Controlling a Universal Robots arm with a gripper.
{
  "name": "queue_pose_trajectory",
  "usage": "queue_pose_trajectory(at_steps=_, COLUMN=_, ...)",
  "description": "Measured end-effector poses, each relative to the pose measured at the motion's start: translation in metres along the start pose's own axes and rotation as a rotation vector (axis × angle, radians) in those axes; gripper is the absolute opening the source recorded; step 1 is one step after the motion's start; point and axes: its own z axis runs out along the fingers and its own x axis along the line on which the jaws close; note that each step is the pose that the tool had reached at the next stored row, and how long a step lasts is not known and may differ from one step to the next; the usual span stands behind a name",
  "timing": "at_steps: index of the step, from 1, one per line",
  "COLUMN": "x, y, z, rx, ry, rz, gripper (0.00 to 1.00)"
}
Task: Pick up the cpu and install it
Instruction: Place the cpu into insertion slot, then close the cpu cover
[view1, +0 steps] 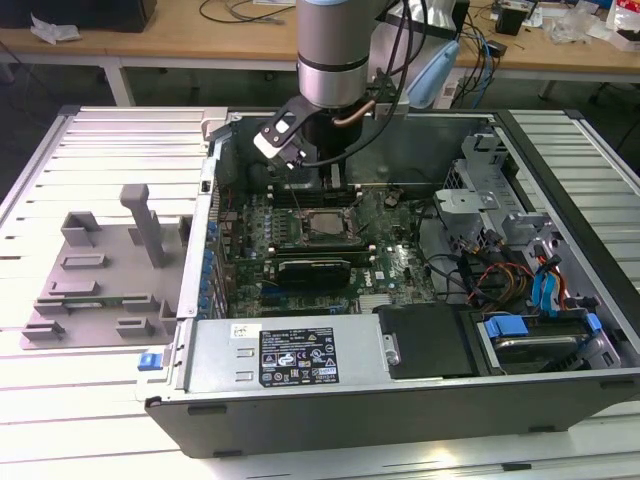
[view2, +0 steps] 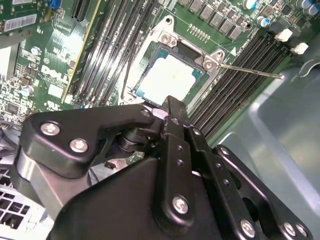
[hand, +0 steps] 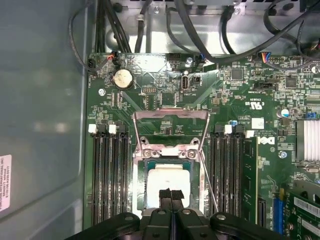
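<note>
Lying flat in the socket (hand: 141, 176), the cpu (hand: 167, 177) faces up with its pale silvery plate showing. It is close to square, so no long axis stands out. Its edges run parallel to the socket's frame and to the black memory slots (hand: 107, 175) that flank the socket on both sides. The plate looks smooth and matte, with a thin green rim of board around it in the second wrist view (view2: 167, 80). The socket's bright metal load plate (hand: 171, 127) is swung back from the opening, and a thin wire lever (hand: 208, 181) slants along one side of the socket. Around the socket spreads the green motherboard (hand: 235, 95), with a round coin cell (hand: 122, 78) beyond the load plate. The gripper (hand: 170, 196) hangs right over the socket, its black bolted fingers (view2: 172, 112) pressed together with nothing between them. Their tips lie over the edge of the cpu, and whether they touch it cannot be told. In the exterior view the arm reaches down into the open case (view1: 560, 160), and a grey plastic tray (view1: 95, 290) lies well apart from the socket, outside the case toward the exterior view's left.
</note>
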Motion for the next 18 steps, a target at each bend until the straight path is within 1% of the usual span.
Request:
queue_pose_trajectory(at_steps=12, x=-0.0006, y=0.0000, z=-0.0003, rx=0.0000, ry=-0.0001, rz=0.000, gripper=0.11)
queue_pose_trajectory(at_steps=14, x=-0.0005, y=0.0001, z=-0.0017, rx=0.0000, ry=-0.0001, rz=0.000, gripper=0.11)
queue_pose_trajectory(at_steps=18, x=-0.0004, y=0.0004, z=-0.0068, rx=0.0000, ry=0.0000, rz=0.000, gripper=0.11)
